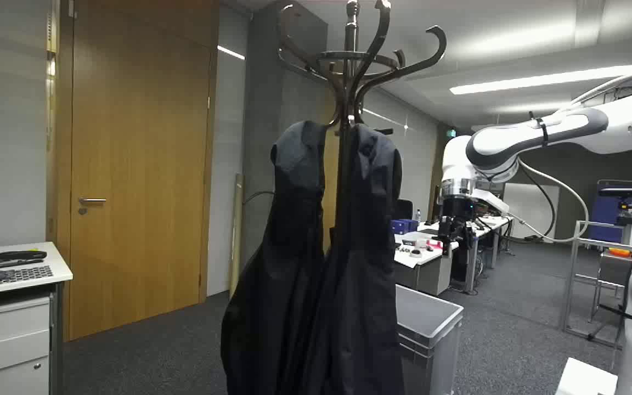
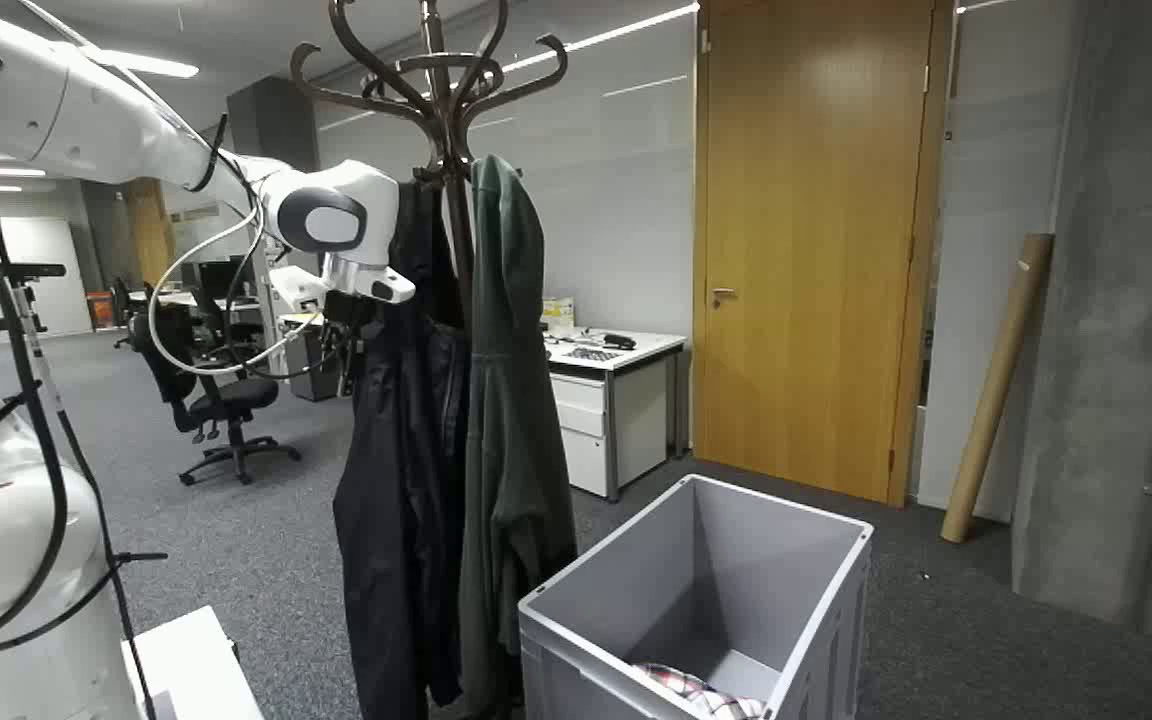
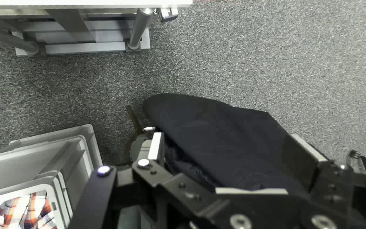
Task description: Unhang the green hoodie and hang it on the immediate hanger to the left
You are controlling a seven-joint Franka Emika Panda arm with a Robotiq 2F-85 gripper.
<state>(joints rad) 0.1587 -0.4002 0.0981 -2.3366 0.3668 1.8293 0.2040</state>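
The green hoodie (image 2: 514,400) hangs as a long narrow strip from a lower hook of the dark wooden coat rack (image 2: 446,110). A black coat (image 2: 401,470) hangs to its left. In an exterior view two black coats (image 1: 368,263) show on the rack (image 1: 351,55), and the hoodie is hidden there. My gripper (image 1: 449,247) points down, apart from those coats; it also shows near the black coat (image 2: 344,375). In the wrist view my gripper (image 3: 233,148) is open, with a navy coat (image 3: 214,133) seen between the fingers. A greenish patch shows beyond the left finger.
A grey open bin (image 2: 696,490) with plaid cloth (image 2: 696,690) stands beside the hoodie, below it. It also shows in the wrist view (image 3: 86,140). The rack's curved upper hooks (image 1: 425,60) reach outward above the coats. A white desk (image 2: 626,355) stands behind.
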